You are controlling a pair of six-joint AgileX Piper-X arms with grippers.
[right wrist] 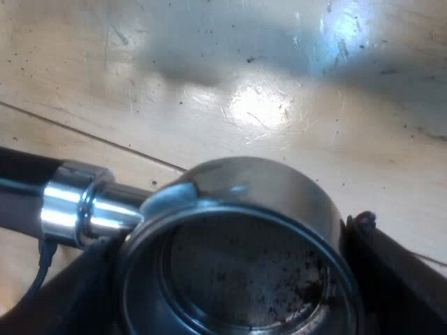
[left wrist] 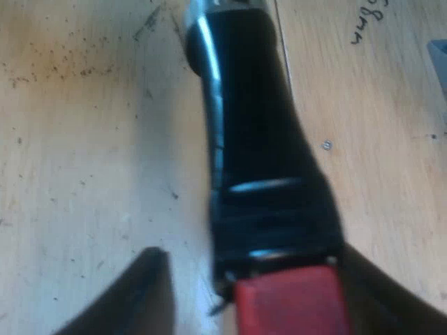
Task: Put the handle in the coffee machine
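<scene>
Nearest the left wrist camera sits the red end of the handle, which runs away, black and glossy, to a metal collar. The left hand straddles that red end with its fingers spread: one finger stands clear of the handle with bare tabletop showing between them, and the other lies against the handle's far side. The right hand is closed on the holder, one finger pressed to each side of its round metal bowl. Dark coffee grounds speck the inside of the bowl. Pale wooden tabletop lies beneath the holder; whether the holder touches it cannot be told.
</scene>
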